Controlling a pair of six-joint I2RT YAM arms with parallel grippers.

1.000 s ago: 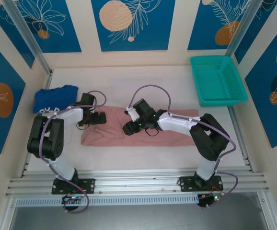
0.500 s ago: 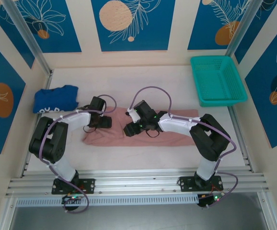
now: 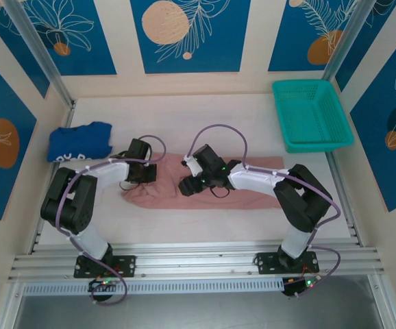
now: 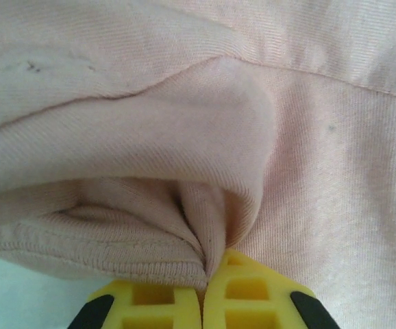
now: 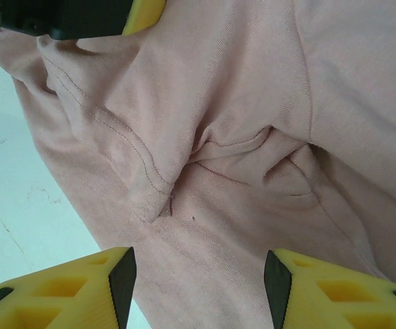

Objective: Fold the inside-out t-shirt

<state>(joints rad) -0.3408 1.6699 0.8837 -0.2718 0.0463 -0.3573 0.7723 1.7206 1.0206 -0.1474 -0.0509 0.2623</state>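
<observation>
Inside-out t-shirt (image 3: pixel 164 197) lies bunched in a long strip across the middle of the counter (image 3: pixel 205 123). At its 9 o'clock end the left end effector (image 4: pixel 203 296) is clenched on a fold of fabric. Nearer the middle the right end effector (image 5: pixel 198 288) stands released, jaws spread over creases. A blue garment (image 3: pixel 79 142) sits at 10 o'clock.

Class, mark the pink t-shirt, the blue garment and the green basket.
pink t-shirt (image 3: pixel 167 193): top view, bare fabric left of centre.
blue garment (image 3: pixel 79 141): top view, its middle.
green basket (image 3: pixel 310 113): top view, bare floor.
</observation>
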